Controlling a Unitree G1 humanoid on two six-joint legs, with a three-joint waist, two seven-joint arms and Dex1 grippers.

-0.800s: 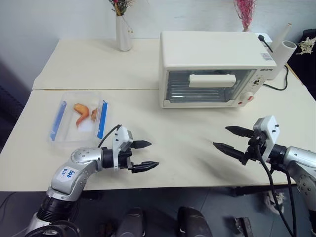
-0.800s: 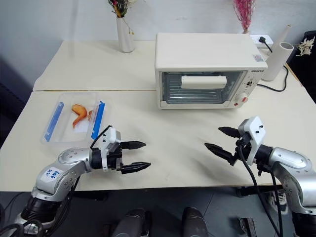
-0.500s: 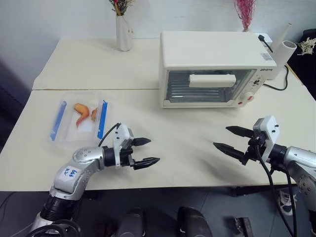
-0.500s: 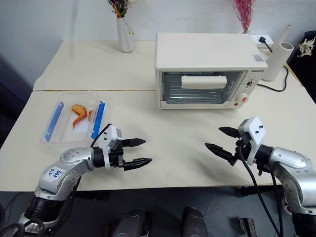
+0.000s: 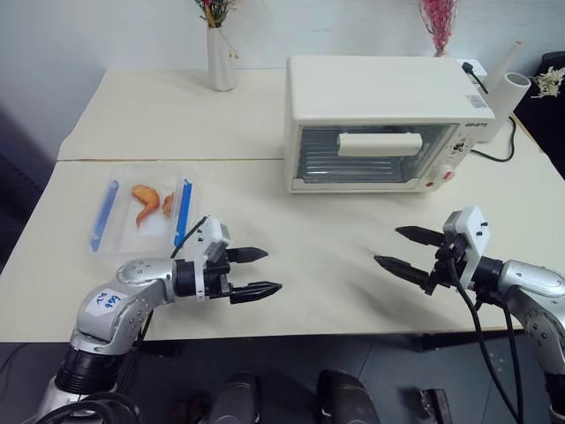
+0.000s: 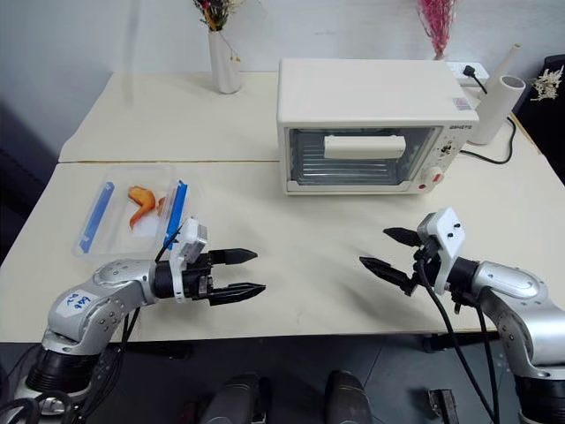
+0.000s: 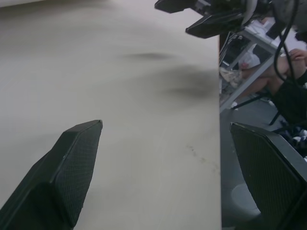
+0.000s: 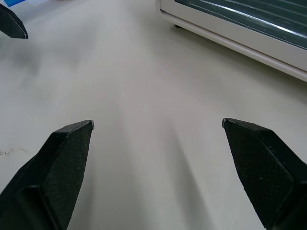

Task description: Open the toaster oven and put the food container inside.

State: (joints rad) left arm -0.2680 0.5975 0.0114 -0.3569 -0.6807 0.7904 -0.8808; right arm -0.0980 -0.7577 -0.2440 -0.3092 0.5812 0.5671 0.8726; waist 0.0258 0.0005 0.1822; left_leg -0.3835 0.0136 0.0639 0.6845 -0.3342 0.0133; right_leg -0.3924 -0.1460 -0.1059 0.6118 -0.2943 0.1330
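Since a moment ago the left gripper (image 5: 259, 272) and right gripper (image 5: 404, 250) are barely shifted, both spread wide and empty above the table (image 5: 327, 230), so no step is begun. The toaster oven (image 5: 381, 124), door shut, is seen at twelve o'clock from the right gripper, well apart; the food container (image 5: 141, 212) lies at ten o'clock from the left one, near

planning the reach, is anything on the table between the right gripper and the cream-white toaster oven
Nothing: bare cream tabletop runs from the open right gripper to the cream-white boxy toaster oven, door shut. Both eye views and the right wrist view show it.
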